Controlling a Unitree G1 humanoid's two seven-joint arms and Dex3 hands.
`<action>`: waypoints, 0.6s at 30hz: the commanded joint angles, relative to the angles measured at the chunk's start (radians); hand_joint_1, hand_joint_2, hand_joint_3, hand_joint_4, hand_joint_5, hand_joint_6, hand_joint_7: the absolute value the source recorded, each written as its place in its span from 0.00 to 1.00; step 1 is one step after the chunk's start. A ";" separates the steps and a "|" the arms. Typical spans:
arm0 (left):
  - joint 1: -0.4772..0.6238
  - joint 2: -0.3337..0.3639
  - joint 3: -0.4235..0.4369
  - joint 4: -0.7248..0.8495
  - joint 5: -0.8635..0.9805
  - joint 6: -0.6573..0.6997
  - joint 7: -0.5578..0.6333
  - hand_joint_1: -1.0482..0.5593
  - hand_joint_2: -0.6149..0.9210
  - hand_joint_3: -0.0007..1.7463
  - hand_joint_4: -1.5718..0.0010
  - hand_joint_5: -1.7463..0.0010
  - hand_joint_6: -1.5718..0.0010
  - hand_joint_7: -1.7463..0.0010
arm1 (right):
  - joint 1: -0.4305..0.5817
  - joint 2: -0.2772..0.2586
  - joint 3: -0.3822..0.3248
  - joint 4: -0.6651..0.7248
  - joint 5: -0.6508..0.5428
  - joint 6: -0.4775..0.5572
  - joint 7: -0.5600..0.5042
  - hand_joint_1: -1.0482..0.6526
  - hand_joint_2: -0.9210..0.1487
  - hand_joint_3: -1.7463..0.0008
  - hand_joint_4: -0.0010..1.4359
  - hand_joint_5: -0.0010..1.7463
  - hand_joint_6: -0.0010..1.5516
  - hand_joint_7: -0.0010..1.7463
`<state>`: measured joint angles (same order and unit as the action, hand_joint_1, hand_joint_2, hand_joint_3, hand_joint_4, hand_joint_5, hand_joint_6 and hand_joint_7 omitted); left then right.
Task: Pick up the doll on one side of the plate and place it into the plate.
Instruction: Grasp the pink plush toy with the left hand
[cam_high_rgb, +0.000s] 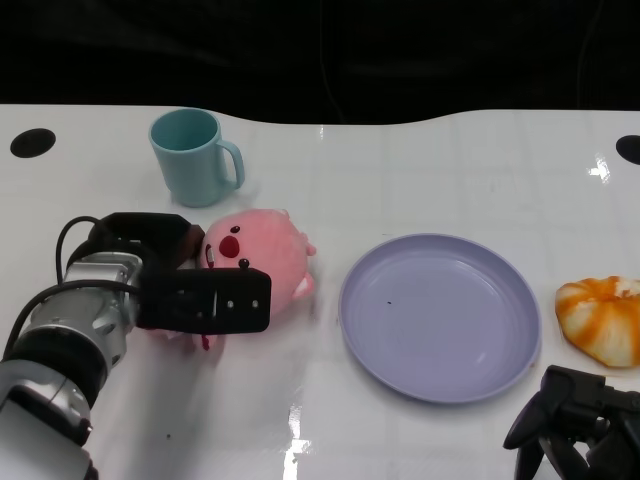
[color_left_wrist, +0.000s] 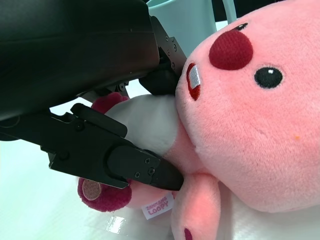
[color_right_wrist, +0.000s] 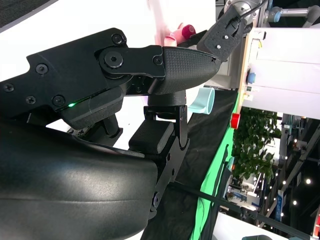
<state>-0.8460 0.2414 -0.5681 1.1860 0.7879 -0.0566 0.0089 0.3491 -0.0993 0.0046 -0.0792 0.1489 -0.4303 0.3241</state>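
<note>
While grasped, doll (cam_high_rgb: 262, 252) (pink) fills left hand (cam_high_rgb: 205, 295).

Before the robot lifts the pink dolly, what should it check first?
1. Left robot hand around the pink doll: ok, fingers lie against its belly in the left wrist view.
2. Grip tight enough to lift: cannot tell.
3. Purple plate free to take the doll: ok, nothing lies in it.
4. Teal mug out of the way: ok, it stands behind the doll, not between doll and plate.
5. Right robot hand clear of the plate: ok, it sits just off the near rim, holding nothing.
6. Orange toy clear: ok, to the right of the plate.
</note>
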 joint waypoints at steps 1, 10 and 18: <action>0.076 -0.017 -0.027 0.042 -0.004 -0.020 -0.009 0.47 1.00 0.22 0.57 0.40 0.42 0.93 | 0.008 -0.009 -0.007 -0.016 0.009 0.010 -0.005 0.15 0.00 0.75 0.60 0.88 0.54 0.70; 0.139 0.022 0.008 0.013 -0.052 -0.162 0.279 0.50 1.00 0.22 0.55 0.00 0.57 0.27 | 0.009 -0.007 -0.007 -0.020 0.014 0.017 -0.004 0.15 0.00 0.75 0.60 0.88 0.54 0.69; 0.168 0.071 0.045 -0.049 -0.086 -0.231 0.358 0.55 0.93 0.35 0.45 0.00 0.61 0.02 | 0.005 -0.009 -0.011 -0.016 0.022 0.018 0.001 0.16 0.00 0.75 0.59 0.89 0.54 0.69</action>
<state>-0.7125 0.2960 -0.5260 1.1478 0.7030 -0.2718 0.3743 0.3535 -0.0994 0.0032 -0.0903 0.1542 -0.4164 0.3247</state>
